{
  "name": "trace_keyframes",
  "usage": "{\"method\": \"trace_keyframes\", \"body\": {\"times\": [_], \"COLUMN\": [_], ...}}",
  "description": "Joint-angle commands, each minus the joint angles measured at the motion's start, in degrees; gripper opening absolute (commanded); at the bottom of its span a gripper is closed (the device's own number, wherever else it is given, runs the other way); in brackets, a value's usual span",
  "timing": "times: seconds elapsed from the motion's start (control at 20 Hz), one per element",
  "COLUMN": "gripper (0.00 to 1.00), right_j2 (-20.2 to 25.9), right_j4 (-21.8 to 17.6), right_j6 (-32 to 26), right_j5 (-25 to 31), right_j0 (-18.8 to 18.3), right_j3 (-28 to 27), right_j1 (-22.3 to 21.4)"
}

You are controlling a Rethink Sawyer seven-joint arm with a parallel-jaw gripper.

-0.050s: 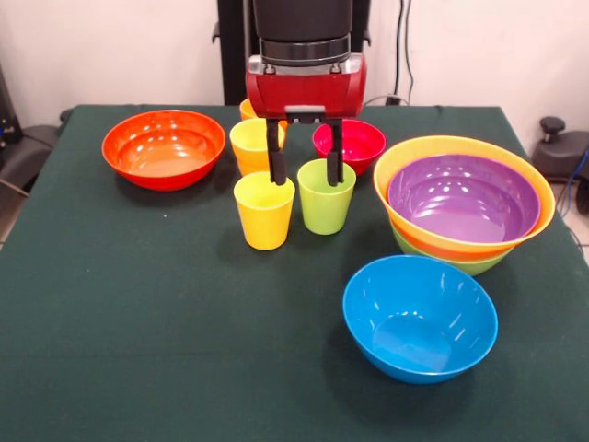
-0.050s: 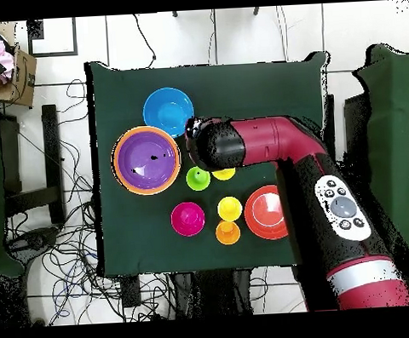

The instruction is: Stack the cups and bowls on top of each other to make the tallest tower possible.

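red bowl [image 1: 163, 147]: far left on your green table [image 1: 138, 350], upright, standing alone, apart from the cups.
back cups: a yellow cup [image 1: 252, 145] sits behind the front pair; an orange cup [image 1: 247, 109] peeks out behind it, mostly hidden by the gripper body. From overhead you see the two touching or nearly so, orange [image 2: 227, 232] next to yellow [image 2: 230, 209].
front yellow cup [image 1: 264, 211]: upright, mouth up, just left of the green cup [image 1: 326, 196]. One black finger [image 1: 274, 152] hangs well above its rim.
gripper [image 1: 305, 154]: jaws spread, nothing between them. You have it high over the front pair, the other finger well above the green cup's rim. Neither finger touches a rim.
green cup: upright, close beside the yellow one, small gap between them.
magenta bowl [image 1: 353, 144]: behind the green cup, right of the gripper, upright, on its own.
blue bowl [image 1: 420, 317]: nearest the front, right of centre, alone, empty.
tower [image 1: 465, 207]: far right. Purple bowl [image 1: 463, 196] nested in the big orange bowl [image 1: 543, 203], which sits in a green bowl [image 1: 469, 266] of which only the lower rim shows.
arm [image 2: 275, 142]: overhead, it covers the front yellow cup in part.
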Motion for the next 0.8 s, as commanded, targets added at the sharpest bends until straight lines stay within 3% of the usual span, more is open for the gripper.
{"method": "trace_keyframes", "body": {"times": [0.05,0.45,0.8], "gripper": [1.0,1.0,1.0], "right_j2": [3.3,4.0,3.7], "right_j4": [-7.4,-11.3,-14.3], "right_j6": [-18.0,-20.2,-19.7], "right_j5": [7.8,9.7,7.8], "right_j0": [0.0,-0.7,-1.7], "right_j3": [1.2,2.1,3.9], "right_j1": [1.7,2.1,3.6]}}
